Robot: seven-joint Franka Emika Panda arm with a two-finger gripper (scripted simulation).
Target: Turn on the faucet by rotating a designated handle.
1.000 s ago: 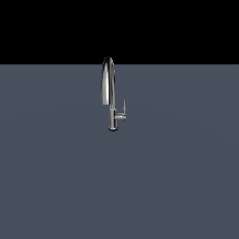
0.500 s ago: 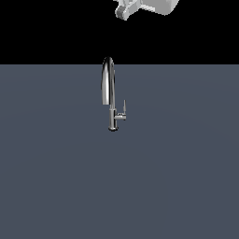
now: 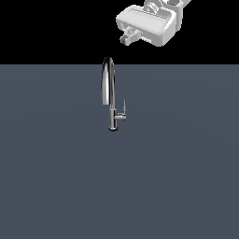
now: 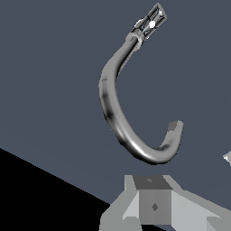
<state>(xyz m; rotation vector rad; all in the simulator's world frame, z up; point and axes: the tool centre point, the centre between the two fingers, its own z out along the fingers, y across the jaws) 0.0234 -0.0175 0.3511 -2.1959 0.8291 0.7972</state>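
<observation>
1. The gripper (image 3: 128, 37) has dropped further into the exterior view's top; whether its jaws are spread or pressed together, I cannot tell.
2. That means the approach is under way, no contact yet.
3. Below the pincer, well apart, stands the faucet (image 3: 108, 88); its handle (image 3: 124, 108) sits lower, beside the stem.
4. Arm cut off above; from the wrist only the arched spout (image 4: 115, 113) shows clearly.
</observation>
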